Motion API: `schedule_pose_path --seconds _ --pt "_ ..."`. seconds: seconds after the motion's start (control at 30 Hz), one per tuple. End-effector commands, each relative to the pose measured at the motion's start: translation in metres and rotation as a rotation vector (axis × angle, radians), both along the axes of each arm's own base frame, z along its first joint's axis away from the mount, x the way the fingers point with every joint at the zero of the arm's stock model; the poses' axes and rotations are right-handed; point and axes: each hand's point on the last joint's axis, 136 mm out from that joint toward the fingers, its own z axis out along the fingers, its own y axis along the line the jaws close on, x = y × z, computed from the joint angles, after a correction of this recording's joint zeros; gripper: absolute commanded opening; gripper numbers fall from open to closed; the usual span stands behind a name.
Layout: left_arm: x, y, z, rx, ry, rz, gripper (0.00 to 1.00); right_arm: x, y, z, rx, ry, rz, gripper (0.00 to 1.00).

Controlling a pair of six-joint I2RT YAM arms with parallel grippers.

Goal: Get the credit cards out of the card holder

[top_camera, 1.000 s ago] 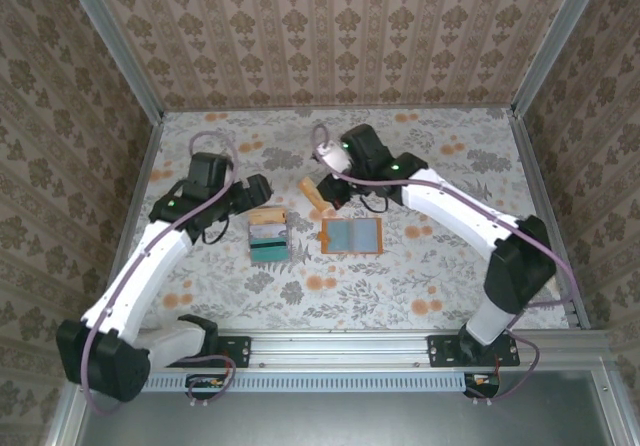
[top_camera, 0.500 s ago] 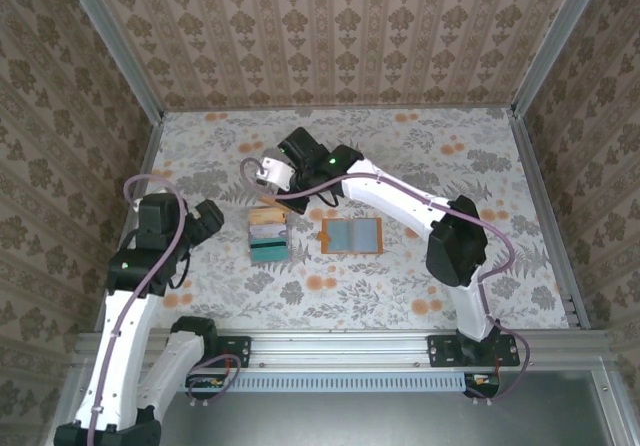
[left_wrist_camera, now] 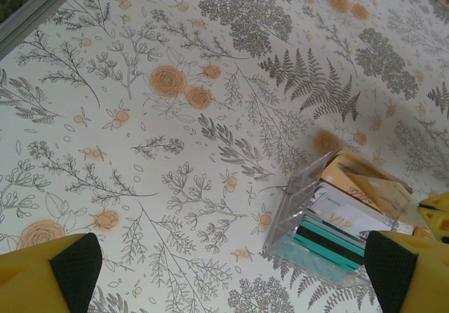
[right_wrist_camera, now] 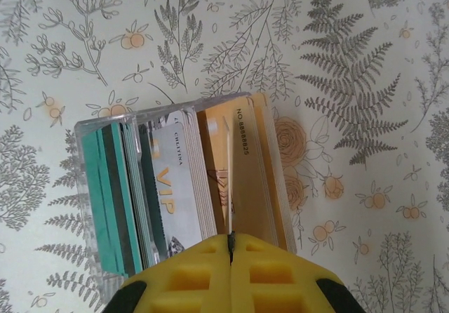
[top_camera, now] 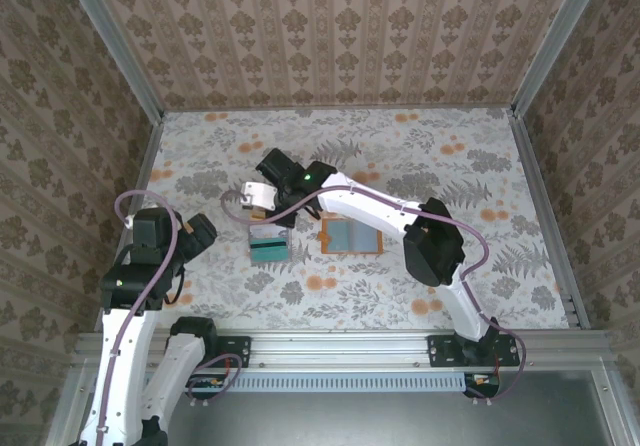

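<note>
Right gripper [right_wrist_camera: 230, 257], jaws pressed together on the near edge of a beige card [right_wrist_camera: 247, 180] held above the credit cards [right_wrist_camera: 175, 187] in a clear box [left_wrist_camera: 298, 194]. The card holder [top_camera: 351, 235] lies open on the table [top_camera: 450, 176], just right of the box. Left gripper [left_wrist_camera: 231, 265], fingers spread wide, hangs over the table's left side.

Teal, grey and beige credit cards [right_wrist_camera: 175, 194]; orange-tan card holder [top_camera: 351, 236] (grey-blue inside); floral-patterned table [right_wrist_camera: 365, 60].
</note>
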Motion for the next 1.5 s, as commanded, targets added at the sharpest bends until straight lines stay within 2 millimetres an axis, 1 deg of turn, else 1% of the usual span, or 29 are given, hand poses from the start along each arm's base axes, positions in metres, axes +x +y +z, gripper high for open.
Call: schedule_pose_path --seconds 0.0,0.2,0.33,0.37,0.43,0.5,0.63,0.73,0.87,0.9,0.93,1.03,1.1,1.23,1.33,1.47 --pt "-0.008 0.006 -0.006 0.009 0.025 0.025 1.00 0.011 0.004 -0.002 -0.023 -0.059 0.003 0.00" --pt "-0.009 0.006 -0.007 0.007 0.030 0.027 1.00 0.010 0.012 -0.008 -0.019 -0.052 0.011 0.00" --pt "-0.009 0.006 -0.007 0.003 0.030 0.026 1.00 0.008 0.013 -0.014 -0.024 -0.041 0.009 0.01" --pt "-0.008 0.006 -0.007 0.002 0.030 0.025 1.00 0.008 0.013 -0.015 -0.026 -0.041 0.006 0.03" --pt "-0.008 0.005 -0.007 0.000 0.028 0.023 1.00 0.011 0.013 -0.014 -0.023 -0.052 -0.010 0.16" --pt "-0.008 0.005 -0.007 0.000 0.027 0.021 1.00 0.016 0.013 -0.011 -0.017 -0.071 -0.034 0.27" --pt "-0.005 0.003 -0.005 0.003 0.021 0.006 1.00 0.025 0.013 -0.003 0.008 -0.097 -0.085 0.29" --pt "-0.001 0.000 -0.004 -0.001 0.015 -0.017 1.00 0.032 0.009 0.002 0.015 -0.121 -0.127 0.31" --pt "0.008 -0.009 -0.003 -0.021 0.006 -0.059 0.99 0.039 -0.001 0.012 0.036 -0.156 -0.198 0.32" --pt "0.011 -0.011 -0.002 -0.029 -0.001 -0.069 0.98 0.039 -0.008 0.013 0.039 -0.151 -0.222 0.32" --pt "0.013 -0.014 -0.001 -0.038 -0.004 -0.079 0.97 0.042 -0.008 0.020 0.071 -0.160 -0.243 0.32" --pt "0.024 -0.022 -0.001 -0.065 -0.019 -0.107 0.92 0.045 -0.027 0.033 0.133 -0.153 -0.329 0.33" --pt "0.032 -0.028 -0.002 -0.087 -0.023 -0.119 0.88 0.047 -0.044 0.040 0.175 -0.137 -0.399 0.33" --pt "0.050 -0.045 -0.004 -0.125 -0.027 -0.159 0.83 0.044 -0.080 0.045 0.234 -0.095 -0.525 0.34" --pt "0.064 -0.066 -0.006 -0.122 -0.024 -0.211 0.80 0.039 -0.110 0.044 0.265 -0.050 -0.617 0.34" --pt "0.084 -0.109 -0.009 -0.096 -0.014 -0.323 0.72 0.031 -0.150 0.029 0.276 0.041 -0.755 0.33"
